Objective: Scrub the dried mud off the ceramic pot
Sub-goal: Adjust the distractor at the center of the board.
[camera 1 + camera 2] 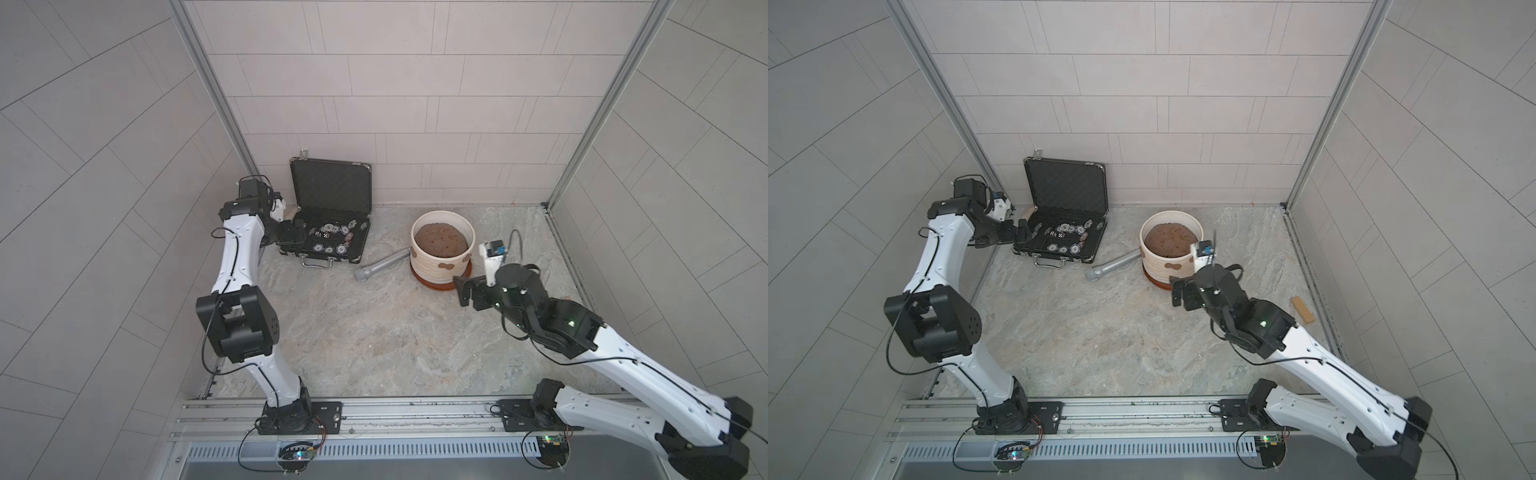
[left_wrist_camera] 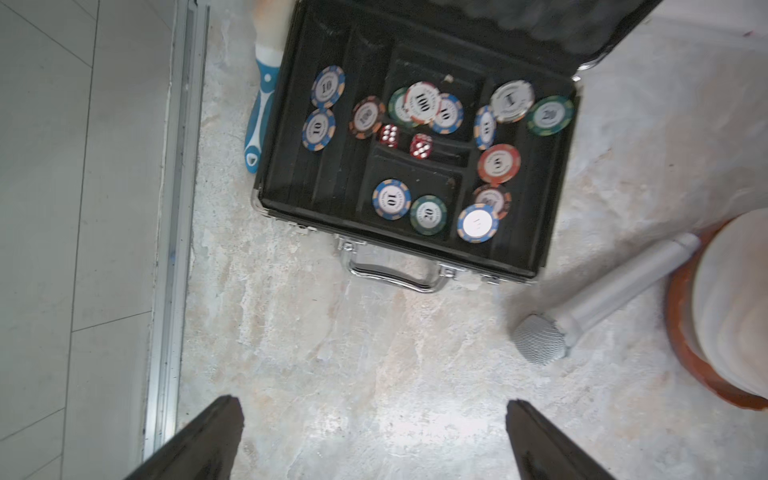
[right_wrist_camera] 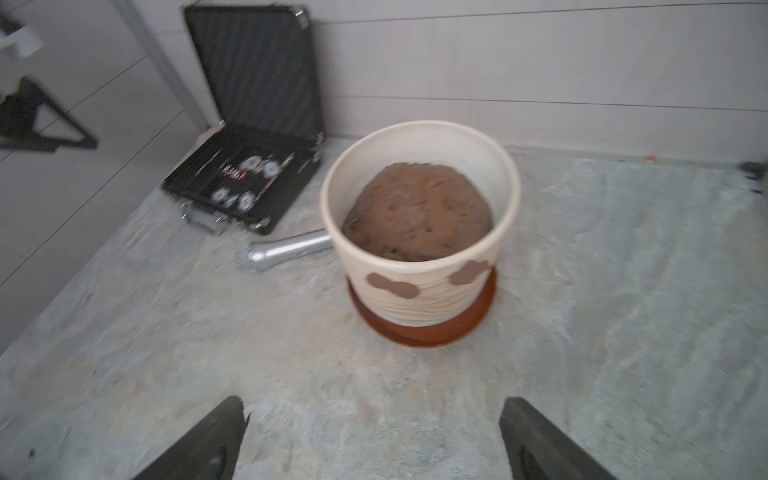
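The cream ribbed ceramic pot (image 1: 428, 272) (image 1: 1160, 272) (image 3: 415, 307) stands at the back of the floor, filled with a brown soil mound (image 3: 419, 212). Flat brown patches of dried mud (image 3: 392, 286) (image 1: 446, 265) (image 1: 1172, 264) sit on its near wall, and another patch (image 3: 469, 272) lies further round. My right gripper (image 1: 467, 291) (image 1: 1178, 294) (image 3: 372, 405) hangs open and empty just in front of the pot, not touching it. My left gripper (image 1: 293, 233) (image 1: 1018, 232) (image 2: 374, 405) is open and empty at the far left, above the floor beside the case.
An open black case (image 1: 324, 259) (image 2: 415, 249) holds poker chips and dice. A blue-and-white handle (image 2: 259, 112) lies between the case and the left wall. A silver microphone (image 1: 380, 266) (image 3: 286, 249) rests against the pot. The pot sits on a reddish saucer (image 3: 424, 332). A wooden block (image 1: 1302, 309) lies at the right.
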`<state>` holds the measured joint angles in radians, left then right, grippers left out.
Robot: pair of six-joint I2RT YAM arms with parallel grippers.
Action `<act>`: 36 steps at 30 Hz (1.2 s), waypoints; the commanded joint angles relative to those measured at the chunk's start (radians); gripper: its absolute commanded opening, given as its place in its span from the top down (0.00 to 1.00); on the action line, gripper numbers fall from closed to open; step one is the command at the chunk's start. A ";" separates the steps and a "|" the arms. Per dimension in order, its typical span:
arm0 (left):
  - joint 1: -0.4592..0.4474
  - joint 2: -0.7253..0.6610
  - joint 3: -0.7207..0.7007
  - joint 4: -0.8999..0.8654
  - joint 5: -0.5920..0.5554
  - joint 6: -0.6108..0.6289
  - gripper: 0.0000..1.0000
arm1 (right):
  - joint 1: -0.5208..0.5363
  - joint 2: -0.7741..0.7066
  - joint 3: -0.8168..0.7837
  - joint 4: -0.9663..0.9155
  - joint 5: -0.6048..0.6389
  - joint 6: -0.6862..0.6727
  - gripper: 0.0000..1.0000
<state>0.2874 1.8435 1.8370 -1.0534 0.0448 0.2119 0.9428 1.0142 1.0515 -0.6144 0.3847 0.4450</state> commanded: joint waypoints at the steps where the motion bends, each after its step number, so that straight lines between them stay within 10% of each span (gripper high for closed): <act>1: 0.033 0.094 0.099 -0.033 -0.055 0.082 0.00 | 0.151 0.120 0.070 0.079 0.049 -0.054 0.00; 11: 0.104 0.497 0.472 0.071 -0.037 0.038 0.42 | 0.376 0.418 0.273 0.129 0.083 -0.118 0.00; 29: 0.090 0.791 0.675 0.304 0.000 -0.017 0.24 | 0.385 0.422 0.271 0.230 0.101 -0.068 0.00; 36: 0.063 0.855 0.682 0.197 -0.033 -0.048 0.43 | 0.385 0.426 0.289 0.233 0.108 -0.059 0.00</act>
<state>0.3664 2.6732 2.5107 -0.7761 -0.0044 0.1860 1.3239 1.4441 1.3094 -0.3893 0.4740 0.3717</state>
